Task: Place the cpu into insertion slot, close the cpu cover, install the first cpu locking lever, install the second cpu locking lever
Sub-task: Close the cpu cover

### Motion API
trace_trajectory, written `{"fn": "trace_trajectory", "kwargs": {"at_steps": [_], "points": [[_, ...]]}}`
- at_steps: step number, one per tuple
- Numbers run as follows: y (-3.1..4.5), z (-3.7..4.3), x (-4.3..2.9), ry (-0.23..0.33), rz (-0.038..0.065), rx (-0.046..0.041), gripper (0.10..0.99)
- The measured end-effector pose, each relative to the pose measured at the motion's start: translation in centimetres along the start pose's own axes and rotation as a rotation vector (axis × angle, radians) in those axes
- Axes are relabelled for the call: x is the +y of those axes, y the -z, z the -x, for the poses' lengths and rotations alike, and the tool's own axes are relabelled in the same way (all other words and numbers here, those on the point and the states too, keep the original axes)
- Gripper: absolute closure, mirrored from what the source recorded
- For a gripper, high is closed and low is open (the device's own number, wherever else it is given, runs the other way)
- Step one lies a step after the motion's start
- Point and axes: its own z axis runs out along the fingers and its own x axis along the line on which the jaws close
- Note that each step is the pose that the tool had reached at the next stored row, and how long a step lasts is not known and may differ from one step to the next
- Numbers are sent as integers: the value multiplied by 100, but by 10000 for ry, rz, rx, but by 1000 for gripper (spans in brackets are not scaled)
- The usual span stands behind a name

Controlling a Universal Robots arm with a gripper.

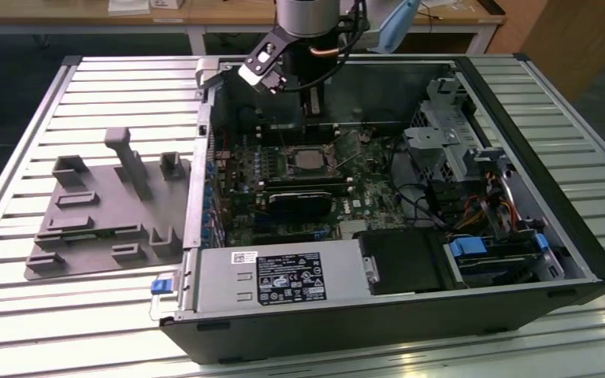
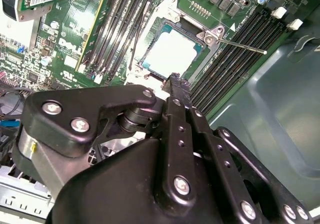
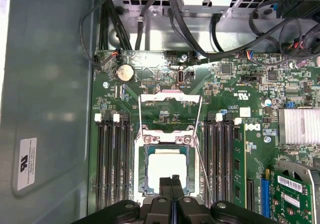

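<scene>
The cpu (image 3: 167,165) sits in the insertion slot (image 3: 140,170). The cpu cover (image 3: 170,98) stands open and the locking levers (image 2: 245,46) are unlatched. The gripper (image 3: 172,179), pressed together and empty, hovers just above the cpu.

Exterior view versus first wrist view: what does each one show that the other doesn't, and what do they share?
Exterior view: the open case lying on a slatted table, a grey fixture on that view's left, and the arm reaching in from above.

First wrist view: close detail, such as a coin battery, memory slots and the shut tool by the cpu.

Both: the green board with the cpu seated in its slot.
</scene>
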Motion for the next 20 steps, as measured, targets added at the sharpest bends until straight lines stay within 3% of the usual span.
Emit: {"fn": "trace_trajectory", "kwargs": {"at_steps": [10, 17, 20], "points": [[-1, 0, 16, 0, 1, -2, 980], [-12, -2, 128, 0, 2, 0, 980], [-20, -4, 209, -1, 2, 0, 980]]}}
